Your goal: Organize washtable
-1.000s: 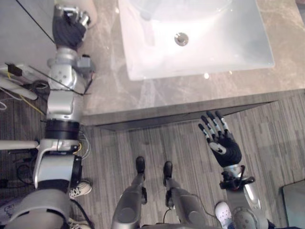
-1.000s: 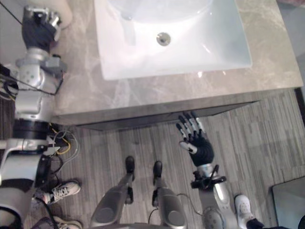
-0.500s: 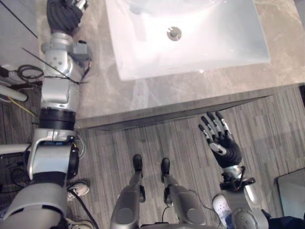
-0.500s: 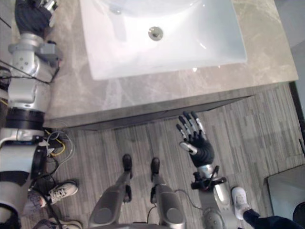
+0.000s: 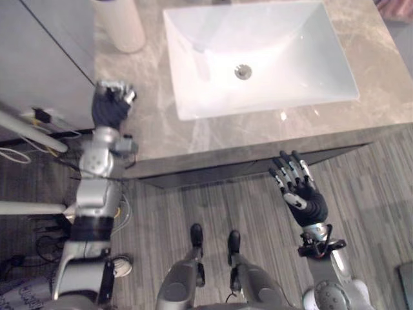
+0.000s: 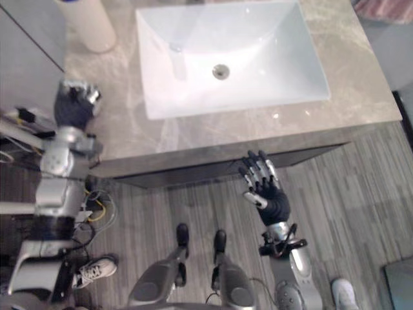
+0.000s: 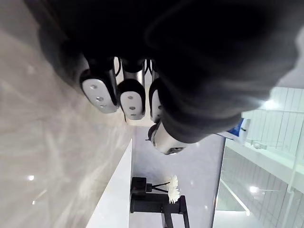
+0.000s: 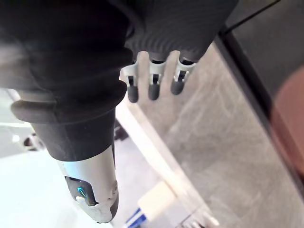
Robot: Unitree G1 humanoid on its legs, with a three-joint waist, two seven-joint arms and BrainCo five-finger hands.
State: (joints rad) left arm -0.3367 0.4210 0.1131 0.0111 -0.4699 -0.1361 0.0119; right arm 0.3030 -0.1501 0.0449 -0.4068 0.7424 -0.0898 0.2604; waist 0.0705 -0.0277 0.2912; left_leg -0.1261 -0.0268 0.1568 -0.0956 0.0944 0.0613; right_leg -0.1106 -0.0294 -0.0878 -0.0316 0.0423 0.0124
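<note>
Overhead, marble counter [image 5: 155,129] holds white sink [image 5: 290,58] above grey plank floor [image 5: 377,194].

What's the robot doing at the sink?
It stands at a stone washtable with a white sink. Its left robot hand is curled by the washtable's left edge, holding nothing. Its right robot hand is open, down in front of the washtable above the floor. A pale container stands beside the sink, untouched.

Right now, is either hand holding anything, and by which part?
Nothing is held: the left hand is curled empty over the counter, the right hand open below its edge.
</note>
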